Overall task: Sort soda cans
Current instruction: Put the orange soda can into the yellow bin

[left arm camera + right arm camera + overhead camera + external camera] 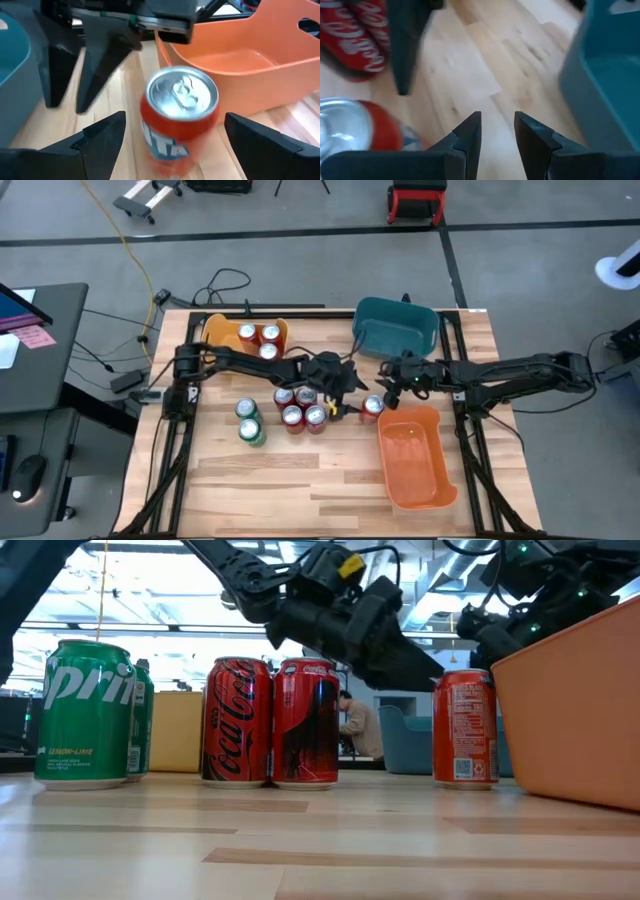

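Here the left gripper [170, 145] hangs spread wide just short of a lone orange Fanta can [372, 409], its fingers not yet around it and neither touching its wall. That can stands upright on the wooden table [300, 490], just beside the orange bin [415, 460], at about eleven o'clock of the bin in the high view. The right gripper [497, 130] waits close by, at about one o'clock of the can in front of the teal bin [397, 328], its fingers nearly pressed together with only a narrow gap and holding nothing.

The other cans lie elsewhere: a cluster of red Coca-Cola cans [298, 408] at nine o'clock of the Fanta can, two green Sprite cans [248, 422] farther toward nine o'clock, and three red cans [258, 340] already inside the yellow bin [215, 332] at about ten o'clock.

The Fanta can is probably light if empty, noticeably heavier if full; the pictures do not tell which. Its thin aluminium wall is smooth and slippery and would likely dent under a hard squeeze. The soundest hold is across the middle of the cylinder, fingers opposite each other, below the tapered shoulder, where the wall is straight and the can should stay upright when lifted.
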